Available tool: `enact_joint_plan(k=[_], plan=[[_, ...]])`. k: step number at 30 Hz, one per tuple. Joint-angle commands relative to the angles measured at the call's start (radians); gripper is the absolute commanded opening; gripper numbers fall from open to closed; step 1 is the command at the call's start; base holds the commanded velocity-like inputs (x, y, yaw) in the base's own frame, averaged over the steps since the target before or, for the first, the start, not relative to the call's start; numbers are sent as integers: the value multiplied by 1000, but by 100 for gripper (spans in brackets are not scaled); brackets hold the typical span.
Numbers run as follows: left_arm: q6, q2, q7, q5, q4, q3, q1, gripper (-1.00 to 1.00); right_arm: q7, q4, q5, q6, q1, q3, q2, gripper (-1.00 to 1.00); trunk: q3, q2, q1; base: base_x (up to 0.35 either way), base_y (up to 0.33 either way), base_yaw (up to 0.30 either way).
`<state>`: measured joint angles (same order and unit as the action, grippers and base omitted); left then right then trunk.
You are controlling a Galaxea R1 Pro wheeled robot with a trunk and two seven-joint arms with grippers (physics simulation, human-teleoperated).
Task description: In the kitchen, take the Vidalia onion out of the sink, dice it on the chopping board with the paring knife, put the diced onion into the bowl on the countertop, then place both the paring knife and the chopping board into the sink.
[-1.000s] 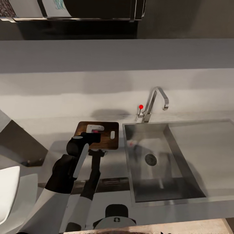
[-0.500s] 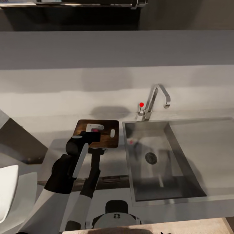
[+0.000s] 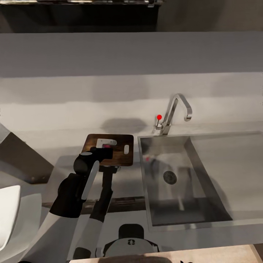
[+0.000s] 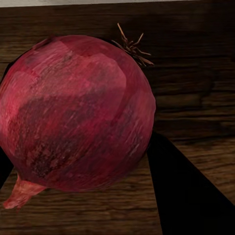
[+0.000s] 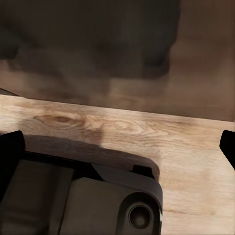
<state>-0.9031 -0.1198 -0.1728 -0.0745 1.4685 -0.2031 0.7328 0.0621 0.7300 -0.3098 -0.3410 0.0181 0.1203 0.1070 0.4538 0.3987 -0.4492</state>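
Observation:
A dark red Vidalia onion [image 4: 73, 117] with a dry root tuft sits between the two black fingers [image 4: 188, 196] of my left gripper [image 3: 106, 148], right over the dark wooden chopping board [image 3: 122, 157]. The fingers press against both of its sides, so the left gripper is shut on the onion. The board lies on the countertop just left of the steel sink [image 3: 204, 215]. A small white piece [image 3: 106, 141] shows on the board by the gripper; I cannot tell whether it is the paring knife. My right gripper [image 5: 117, 147] is open and hangs low over the wooden floor.
A curved steel faucet [image 3: 177, 109] with a red-tipped lever [image 3: 159, 117] stands behind the sink basin, whose drain [image 3: 169, 177] is in the middle. A grey backsplash wall rises behind the counter. A white rounded object [image 3: 7, 212] sits at the far left. My own base [image 5: 83, 200] is below the right gripper.
The whole head picture has shifted a little, so the camera moved. The left arm stays over the board with the onion in it.

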Motion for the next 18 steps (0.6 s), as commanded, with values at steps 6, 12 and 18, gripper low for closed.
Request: enact_joint_plan(k=[6,12,18], plan=[[-5,0,-7,-8,-20,-1,0,-100,7,2,-8,-3,0,7,2,100,-8,1,-1,0,0,0],[-5,0,-7,-8,-20,-1,0,-100,7,2,-8,-3,0,7,2,100,-17,1,-1,0,0,0],[-5,0,-7,-8,-20,-1,0,-100,7,2,-8,-3,0,7,2,100,-25,1,-1,0,0,0]])
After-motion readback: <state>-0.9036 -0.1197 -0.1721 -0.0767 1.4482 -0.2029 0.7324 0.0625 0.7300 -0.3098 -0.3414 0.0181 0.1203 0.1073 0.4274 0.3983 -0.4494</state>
